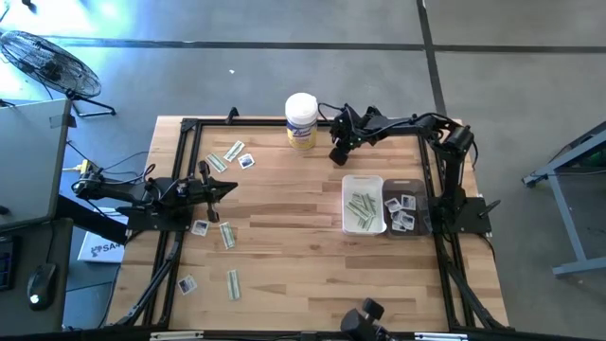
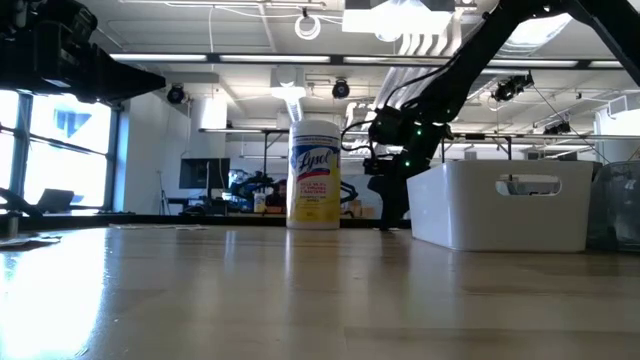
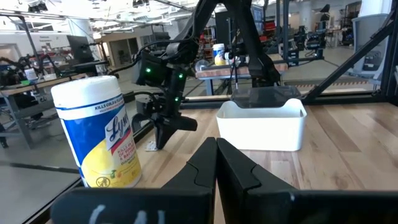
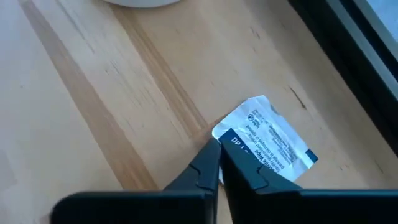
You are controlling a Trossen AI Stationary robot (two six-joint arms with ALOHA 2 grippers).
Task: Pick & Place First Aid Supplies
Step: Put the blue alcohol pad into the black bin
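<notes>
While pinching a small white square packet (image 4: 267,143) with blue print, the right gripper (image 4: 219,163) is still down at the table, judging by its height; carrying to the dark tray (image 1: 405,186) comes next.

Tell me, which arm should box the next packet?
Right arm. The right tool is shut on a small white blue-printed packet, close to the dark tray of square packets. The left tool is shut, empty.

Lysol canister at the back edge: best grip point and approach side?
Judging by pose: the canister stands upright, a round, tall cylinder. Grip mid-body across its width, level fingers, coming from the left gripper's side; the right gripper crowds the other side.
</notes>
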